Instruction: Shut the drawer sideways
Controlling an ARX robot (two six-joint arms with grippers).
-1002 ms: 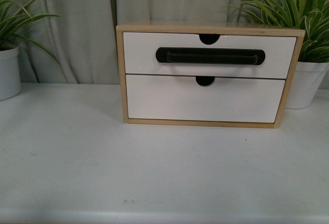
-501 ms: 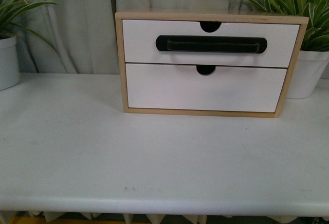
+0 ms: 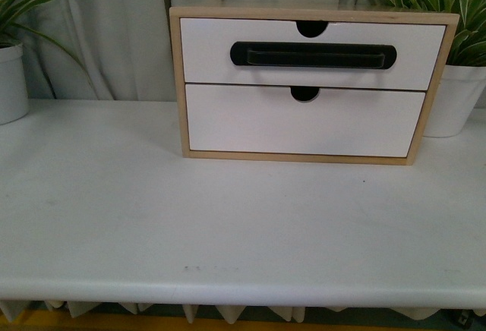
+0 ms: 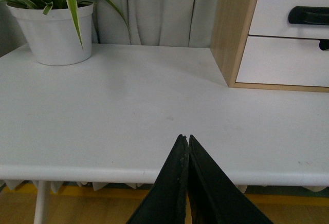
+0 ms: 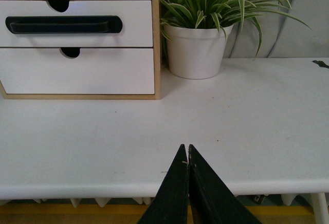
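The left gripper point(image 4: 185, 141) is clenched with its fingertips pressed together on nothing, poised above the near edge of a white table point(image 3: 228, 225). The right gripper point(image 5: 185, 149) is likewise clenched and empty, above the same edge. Well beyond both, at the back of the table, stands a wooden cabinet point(image 3: 177, 80). The drawer point(image 3: 205, 50), white with a long black handle point(image 3: 313, 55), is the upper compartment, its front about level with the cabinet frame. A plain lower drawer point(image 3: 304, 122) sits beneath. Potted plants flank the cabinet: one left point(image 4: 51, 29), one right point(image 5: 198, 39).
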